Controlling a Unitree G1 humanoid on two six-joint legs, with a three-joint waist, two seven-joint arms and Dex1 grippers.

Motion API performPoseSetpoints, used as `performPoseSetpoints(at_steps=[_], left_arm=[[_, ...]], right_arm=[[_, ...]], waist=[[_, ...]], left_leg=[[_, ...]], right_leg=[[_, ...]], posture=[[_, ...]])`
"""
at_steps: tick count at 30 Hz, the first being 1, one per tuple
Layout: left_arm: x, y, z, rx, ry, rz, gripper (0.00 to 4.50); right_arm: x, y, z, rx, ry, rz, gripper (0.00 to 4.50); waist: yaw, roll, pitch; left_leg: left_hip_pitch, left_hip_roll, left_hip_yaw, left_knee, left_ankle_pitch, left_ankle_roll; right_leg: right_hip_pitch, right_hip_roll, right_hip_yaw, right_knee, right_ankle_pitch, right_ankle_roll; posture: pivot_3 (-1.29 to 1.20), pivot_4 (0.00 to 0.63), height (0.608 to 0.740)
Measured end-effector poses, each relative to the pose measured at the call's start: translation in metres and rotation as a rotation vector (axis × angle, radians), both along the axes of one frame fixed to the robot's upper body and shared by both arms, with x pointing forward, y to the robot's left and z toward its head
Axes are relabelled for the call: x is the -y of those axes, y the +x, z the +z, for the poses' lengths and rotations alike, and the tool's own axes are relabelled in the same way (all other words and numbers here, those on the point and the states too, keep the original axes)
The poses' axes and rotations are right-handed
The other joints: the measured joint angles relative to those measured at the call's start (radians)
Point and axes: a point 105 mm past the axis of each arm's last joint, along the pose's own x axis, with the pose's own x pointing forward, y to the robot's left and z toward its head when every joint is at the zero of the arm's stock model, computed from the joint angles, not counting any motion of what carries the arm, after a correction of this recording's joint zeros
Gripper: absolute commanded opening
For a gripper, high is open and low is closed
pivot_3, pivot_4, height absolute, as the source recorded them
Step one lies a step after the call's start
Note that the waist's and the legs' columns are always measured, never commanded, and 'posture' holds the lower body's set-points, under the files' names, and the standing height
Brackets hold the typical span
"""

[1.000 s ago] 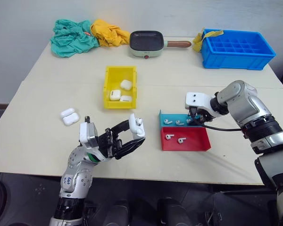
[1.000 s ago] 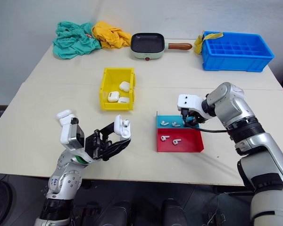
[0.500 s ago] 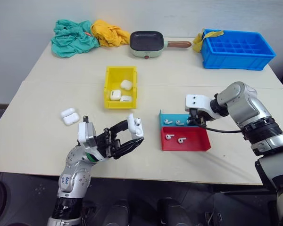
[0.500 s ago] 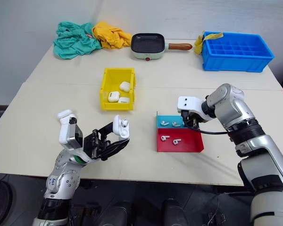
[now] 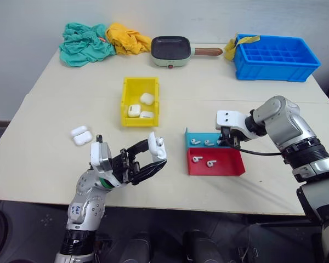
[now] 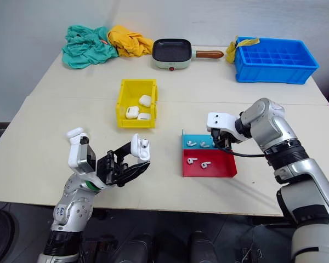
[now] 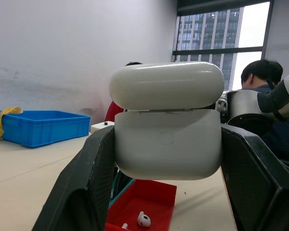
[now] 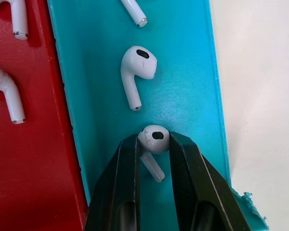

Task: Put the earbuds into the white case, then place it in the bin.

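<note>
- The white case (image 7: 166, 130), lid open, is pinched between the two black fingers of the left gripper (image 5: 153, 156), held up above the table's (image 5: 55, 164) near edge.
- One of the earbuds (image 8: 153, 139) lies in the teal tray (image 8: 183, 96), nipped between the fingers of the right gripper (image 8: 153, 166); two more lie beside it.
- The red tray (image 5: 230, 167), touching the teal one, holds two earbuds.
- The bin (image 5: 132, 87), yellow and farther back, holds three white cases.
- One spare case (image 5: 79, 135), lid open, rests left of the left arm.
</note>
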Motion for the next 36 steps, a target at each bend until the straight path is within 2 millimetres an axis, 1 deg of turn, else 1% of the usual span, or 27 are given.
performPoseSetpoints(at_steps=[8, 10, 12, 16, 18, 20, 21, 23, 25, 27, 30, 33, 36], left_arm=[[0.001, 0.001, 0.002, 0.006, -0.002, -0.004, 2.78], [0.002, 0.001, 0.004, 0.015, -0.002, -0.009, 2.78], [0.004, 0.002, 0.007, 0.028, -0.008, -0.018, 2.78], [0.007, 0.004, 0.011, 0.039, -0.022, -0.036, 2.78], [0.008, 0.006, 0.013, 0.041, -0.041, -0.050, 2.78], [0.010, 0.007, 0.018, 0.048, -0.065, -0.070, 2.78], [0.012, 0.007, 0.020, 0.058, -0.068, -0.086, 2.78], [0.014, 0.008, 0.026, 0.077, -0.078, -0.111, 2.78], [0.019, 0.010, 0.028, 0.076, -0.095, -0.135, 2.78], [0.024, 0.010, 0.030, 0.081, -0.106, -0.159, 2.78], [0.028, 0.010, 0.034, 0.092, -0.116, -0.184, 2.78], [0.032, 0.011, 0.032, 0.074, -0.122, -0.203, 2.78], [0.033, 0.012, 0.031, 0.068, -0.126, -0.207, 2.78]], right_arm=[[0.006, -0.005, 0.001, 0.000, 0.038, -0.022, 0.45], [0.009, -0.007, 0.006, -0.005, 0.071, -0.042, 0.45], [0.009, -0.015, 0.023, -0.007, 0.201, -0.064, 0.45], [0.001, -0.032, 0.069, 0.046, 0.483, -0.028, 0.45], [-0.005, -0.048, 0.087, 0.035, 0.678, 0.023, 0.45], [-0.016, -0.071, 0.103, -0.006, 0.915, 0.119, 0.45], [-0.024, -0.086, 0.110, -0.061, 1.023, 0.175, 0.45], [-0.037, -0.106, 0.126, -0.148, 1.196, 0.243, 0.45], [-0.052, -0.122, 0.136, -0.213, 1.310, 0.309, 0.45], [-0.067, -0.136, 0.134, -0.286, 1.369, 0.343, 0.45], [-0.084, -0.144, 0.124, -0.334, 1.434, 0.325, 0.45], [-0.096, -0.144, 0.119, -0.331, 1.443, 0.296, 0.45], [-0.101, -0.140, 0.112, -0.316, 1.445, 0.258, 0.45]], waist=[[0.002, 0.000, 0.000], [0.001, 0.000, 0.000], [0.003, 0.000, 0.000], [0.003, 0.000, 0.000], [0.004, 0.000, 0.000], [0.006, 0.000, 0.000], [0.006, 0.000, 0.000], [0.003, 0.000, 0.000], [0.001, 0.000, 0.000], [0.002, 0.000, 0.000], [0.002, 0.000, 0.000], [0.003, 0.000, 0.000], [0.002, 0.000, 0.000]], left_leg=[[0.000, 0.000, 0.000, 0.000, 0.000, 0.000], [0.000, 0.000, 0.000, 0.000, 0.000, 0.000], [-0.001, 0.000, 0.000, 0.000, 0.000, 0.000], [-0.001, 0.000, 0.000, -0.001, 0.000, 0.000], [-0.001, 0.000, 0.000, 0.000, 0.000, 0.000], [-0.001, 0.000, -0.001, 0.000, 0.000, 0.000], [-0.001, 0.000, -0.001, 0.000, 0.000, 0.000], [0.000, 0.000, -0.001, 0.000, 0.000, 0.000], [0.000, 0.000, -0.001, 0.000, 0.000, 0.000], [0.000, 0.000, -0.001, 0.000, 0.000, 0.000], [0.000, -0.001, -0.001, 0.000, 0.000, 0.000], [0.000, -0.001, -0.001, 0.000, 0.000, 0.000], [0.000, -0.001, -0.001, 0.000, 0.000, 0.000]], right_leg=[[0.000, 0.000, 0.000, 0.000, 0.000, 0.000], [0.000, 0.000, 0.000, 0.000, 0.000, 0.000], [-0.001, 0.000, 0.000, 0.000, 0.000, 0.000], [0.000, 0.000, 0.000, 0.000, 0.000, 0.000], [0.000, 0.000, 0.000, 0.000, 0.000, 0.000], [0.000, 0.000, -0.001, 0.000, 0.000, 0.000], [0.000, 0.000, -0.001, 0.002, 0.000, 0.000], [0.001, 0.000, 0.000, 0.004, 0.000, 0.000], [0.001, 0.000, 0.000, 0.004, 0.000, 0.000], [0.000, 0.000, 0.000, 0.004, 0.000, 0.000], [0.000, 0.000, 0.000, 0.005, 0.000, 0.000], [0.000, 0.000, 0.000, 0.006, 0.000, 0.000], [0.000, 0.000, 0.000, 0.006, 0.000, 0.000]], posture=[[0.00, 0.150, 0.740], [0.00, 0.150, 0.740], [0.00, 0.150, 0.740], [0.00, 0.150, 0.740], [0.00, 0.150, 0.740], [0.00, 0.150, 0.740], [0.00, 0.150, 0.740], [0.00, 0.150, 0.740], [0.00, 0.150, 0.740], [0.00, 0.150, 0.740], [0.00, 0.150, 0.740], [0.00, 0.150, 0.740], [0.00, 0.150, 0.740]])
